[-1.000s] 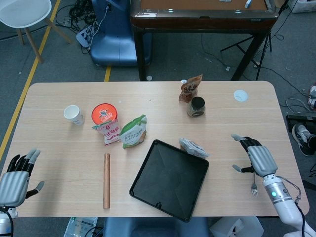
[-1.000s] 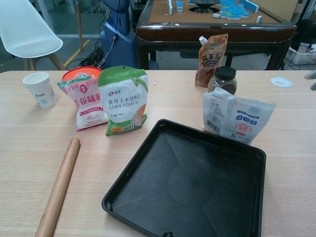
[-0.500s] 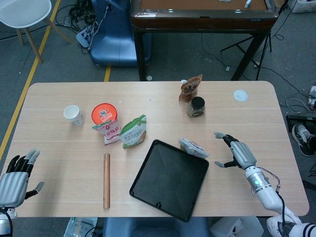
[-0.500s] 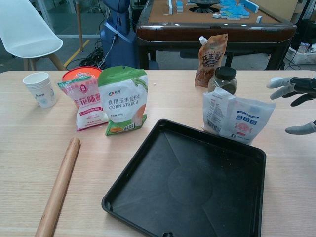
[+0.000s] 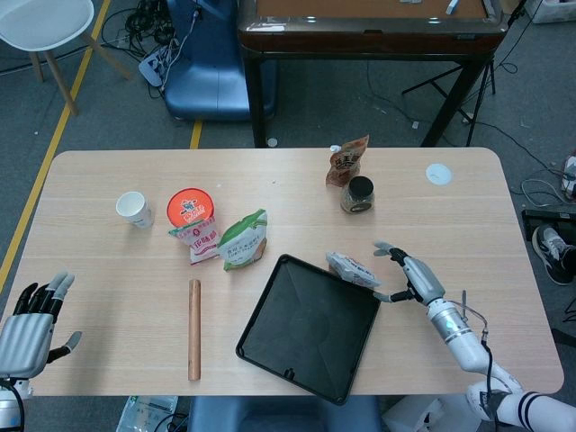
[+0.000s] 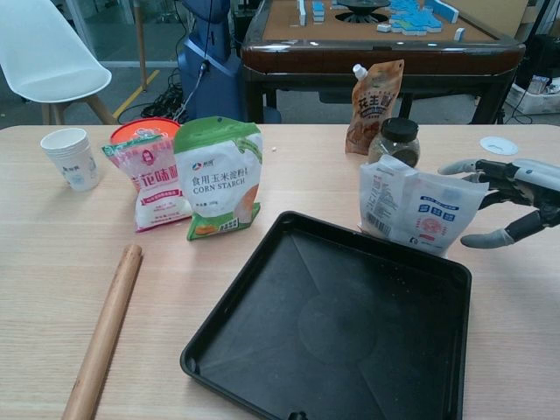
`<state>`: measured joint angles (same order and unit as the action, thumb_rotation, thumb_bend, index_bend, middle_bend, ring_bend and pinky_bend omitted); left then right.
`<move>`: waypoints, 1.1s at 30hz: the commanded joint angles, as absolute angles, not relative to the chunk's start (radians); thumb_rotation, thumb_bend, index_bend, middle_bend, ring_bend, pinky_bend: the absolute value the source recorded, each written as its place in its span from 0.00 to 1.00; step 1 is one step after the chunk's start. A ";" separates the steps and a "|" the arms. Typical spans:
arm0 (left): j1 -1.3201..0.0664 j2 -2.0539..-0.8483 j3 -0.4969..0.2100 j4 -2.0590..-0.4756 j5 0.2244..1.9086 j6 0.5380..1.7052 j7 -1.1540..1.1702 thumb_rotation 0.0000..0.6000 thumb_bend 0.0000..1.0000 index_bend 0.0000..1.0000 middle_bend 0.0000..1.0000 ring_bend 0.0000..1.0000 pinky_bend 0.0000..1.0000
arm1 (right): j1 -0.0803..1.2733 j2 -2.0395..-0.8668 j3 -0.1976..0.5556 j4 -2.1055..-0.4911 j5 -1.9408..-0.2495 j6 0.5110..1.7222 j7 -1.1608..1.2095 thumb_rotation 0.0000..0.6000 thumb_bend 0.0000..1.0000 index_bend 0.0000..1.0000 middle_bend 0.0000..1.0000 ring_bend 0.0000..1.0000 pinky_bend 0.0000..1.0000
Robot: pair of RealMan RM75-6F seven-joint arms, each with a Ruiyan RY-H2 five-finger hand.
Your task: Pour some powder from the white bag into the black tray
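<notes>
You are working at a light wooden table on a grey floor, with a dark wooden table and a white chair beyond it. Nearest you, your left hand is above the table's front left corner, fingers spread and holding nothing. The black tray lies at the front centre, turned at an angle, with a wooden rolling pin lying to its left. Just behind the tray's far right edge stands the white bag, leaning a little. Your right hand is just beside the bag on its right, fingers spread wide with the thumb low; it grips nothing, and you cannot tell from either view whether a fingertip touches the bag. Further back on the left stand a green corn starch bag, a pink packet against an orange-lidded tub, and a paper cup. Behind the white bag is a dark jar, then a brown spouted pouch, and a white round lid far right.
</notes>
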<state>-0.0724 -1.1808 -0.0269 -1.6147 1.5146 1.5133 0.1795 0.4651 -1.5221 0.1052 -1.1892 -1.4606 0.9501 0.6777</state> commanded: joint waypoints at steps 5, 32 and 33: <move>-0.073 -1.180 -0.027 -1.619 1.514 1.513 0.184 1.00 0.21 0.07 0.09 0.12 0.07 | 0.502 -1.629 0.088 -1.048 -1.499 0.962 0.781 1.00 0.03 0.12 0.25 0.13 0.19; -0.069 -1.175 -0.028 -1.620 1.512 1.517 0.183 1.00 0.21 0.07 0.09 0.13 0.07 | 0.615 -1.723 0.076 -0.885 -1.496 0.881 0.706 1.00 0.43 0.22 0.33 0.21 0.28; -0.069 -1.174 -0.028 -1.621 1.513 1.517 0.183 1.00 0.21 0.07 0.09 0.13 0.07 | 0.619 -1.724 0.076 -0.880 -1.495 0.876 0.702 1.00 0.47 0.24 0.34 0.22 0.30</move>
<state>-0.0692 -1.1739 -0.0284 -1.6215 1.5130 1.5170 0.1833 0.6162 -1.7227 0.0771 -0.8833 -1.4947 0.8794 0.7052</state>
